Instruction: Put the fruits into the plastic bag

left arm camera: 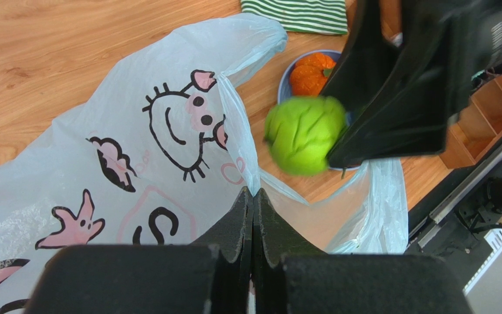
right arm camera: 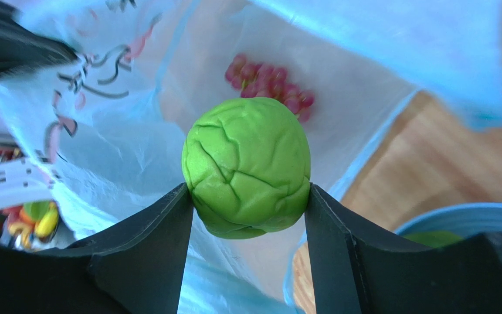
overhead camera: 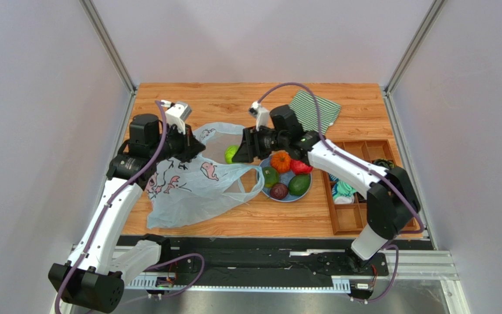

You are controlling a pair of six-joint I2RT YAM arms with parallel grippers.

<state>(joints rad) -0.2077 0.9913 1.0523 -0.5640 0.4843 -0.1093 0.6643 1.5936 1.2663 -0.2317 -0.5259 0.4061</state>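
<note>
Evidently thin, limp and slippery, the 1 plastic bag [overhead camera: 188, 190] is best taken by its rim, and the left gripper [left arm camera: 252, 196], fingers pressed together, pinches that rim to lift the mouth. Over the mouth the right gripper [right arm camera: 248, 190] clamps 1 bright green ball [right arm camera: 247, 163] across its middle, and the ball looks light and firm. 1 bunch of grapes [right arm camera: 270, 85] lies inside the bag, and 5 fruits sit on the blue plate [overhead camera: 285, 199].
</note>
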